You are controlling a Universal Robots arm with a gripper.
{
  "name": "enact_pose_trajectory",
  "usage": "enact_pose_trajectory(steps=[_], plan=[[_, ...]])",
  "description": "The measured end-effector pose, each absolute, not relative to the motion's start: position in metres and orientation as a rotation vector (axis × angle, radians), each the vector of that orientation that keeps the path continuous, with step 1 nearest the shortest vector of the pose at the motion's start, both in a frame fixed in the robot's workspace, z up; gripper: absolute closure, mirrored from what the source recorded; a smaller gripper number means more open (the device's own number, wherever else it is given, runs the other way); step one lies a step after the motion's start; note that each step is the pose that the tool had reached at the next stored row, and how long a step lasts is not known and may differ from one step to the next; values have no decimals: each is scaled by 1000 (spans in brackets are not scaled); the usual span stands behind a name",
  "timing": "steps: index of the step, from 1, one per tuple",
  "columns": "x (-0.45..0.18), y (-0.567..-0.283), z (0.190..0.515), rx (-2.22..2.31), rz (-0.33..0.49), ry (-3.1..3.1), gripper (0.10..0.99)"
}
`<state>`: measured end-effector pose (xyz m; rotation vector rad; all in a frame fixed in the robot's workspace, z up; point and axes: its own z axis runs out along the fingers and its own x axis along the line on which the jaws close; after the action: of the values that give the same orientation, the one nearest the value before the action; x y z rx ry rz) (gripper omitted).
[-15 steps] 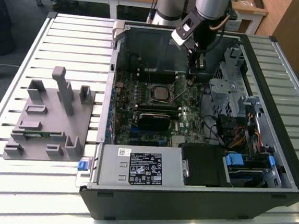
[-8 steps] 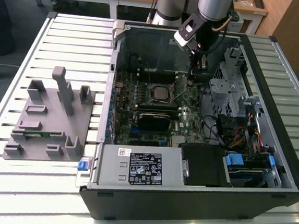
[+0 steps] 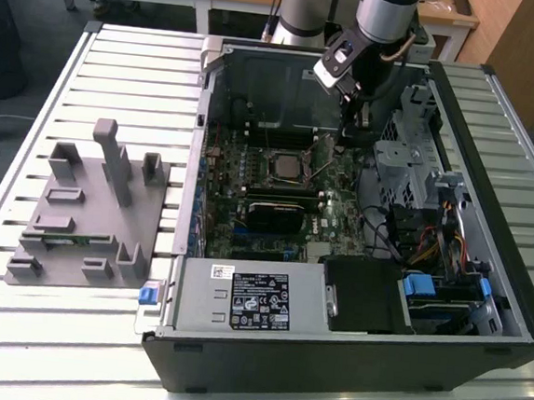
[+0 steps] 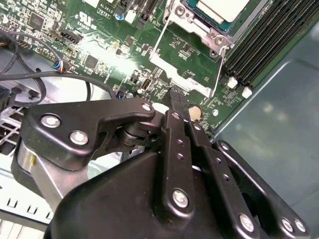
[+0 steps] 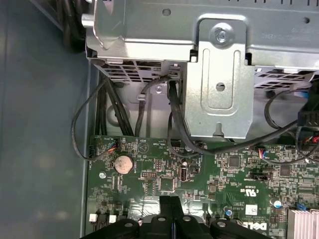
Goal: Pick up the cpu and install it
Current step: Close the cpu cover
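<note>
The cpu (image 4: 223, 7) is a pale silver square lying in the socket frame on the green motherboard (image 4: 99, 45), inside the open computer case (image 3: 493, 182). In the exterior view the cpu (image 3: 287, 167) sits mid-board. My gripper (image 3: 353, 131) hangs inside the case, to the exterior view's right of the socket and a little farther back, above the board's edge. Its two black fingers (image 4: 175, 99) are pressed together with nothing between them. In the first wrist view the gripper (image 5: 172, 204) points at the board near a round coin battery (image 5: 123, 163).
A metal drive cage (image 5: 219, 74) with black cables (image 5: 174, 124) stands close beside the gripper. Memory slots (image 4: 264, 45) run next to the socket. A labelled power supply (image 3: 258, 298) fills the case front. A grey fixture tray (image 3: 88, 212) lies on the slatted table at the exterior view's left.
</note>
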<state>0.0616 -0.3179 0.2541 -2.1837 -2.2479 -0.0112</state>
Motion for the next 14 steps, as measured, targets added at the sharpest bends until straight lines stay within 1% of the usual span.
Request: enact_pose_trajectory(steps=[5, 14], plan=[[62, -317, 248, -2182, -6, -2246, 980], [45, -317, 248, -2181, -6, -2246, 980]])
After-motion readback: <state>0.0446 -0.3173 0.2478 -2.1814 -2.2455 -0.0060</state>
